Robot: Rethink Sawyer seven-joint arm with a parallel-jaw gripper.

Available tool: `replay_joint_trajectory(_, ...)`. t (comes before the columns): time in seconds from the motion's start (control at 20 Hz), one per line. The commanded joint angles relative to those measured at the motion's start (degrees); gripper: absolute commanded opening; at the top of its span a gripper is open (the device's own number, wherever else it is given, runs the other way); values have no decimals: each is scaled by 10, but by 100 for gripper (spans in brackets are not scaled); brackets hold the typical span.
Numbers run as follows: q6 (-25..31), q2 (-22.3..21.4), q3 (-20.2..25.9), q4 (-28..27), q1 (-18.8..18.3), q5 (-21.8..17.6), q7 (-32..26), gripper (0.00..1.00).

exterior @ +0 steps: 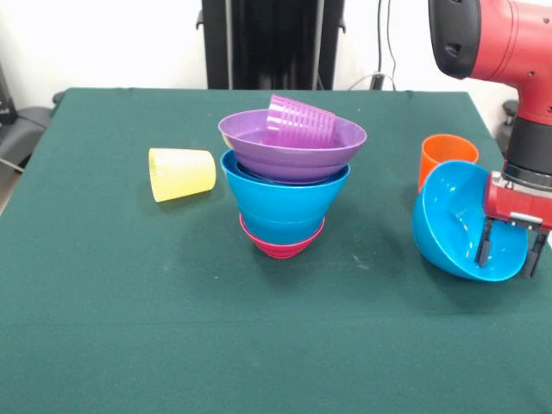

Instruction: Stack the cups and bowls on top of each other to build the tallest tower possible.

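Note:
The tower stands mid-table: a magenta bowl [281,245] at the base, blue bowls [285,203] nested above it, then a wide purple bowl [293,148] with a purple cup [300,121] lying on its side in it. A yellow cup [181,174] lies on its side left of the tower. An orange cup [447,155] stands upright at the right. A separate blue bowl [457,226] is tipped on its side in front of it. My gripper [509,252] is open, one finger inside that bowl and the other outside its wall. No yellow-orange bowl shows.
The green tablecloth [172,328] covers the table, whose right edge is close to my gripper. The robot's black pedestal [272,43] stands behind the far edge. My red arm [509,43] comes down at the upper right.

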Motion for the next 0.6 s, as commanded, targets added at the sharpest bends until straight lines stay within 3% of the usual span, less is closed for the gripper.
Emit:
replay_joint_trajectory(0.05, -2, -15, 37, 30, -20, -14, 77, 100)
replay_joint_trajectory(0.6, -22, -33, 42, 60, -31, -25, 73, 100)
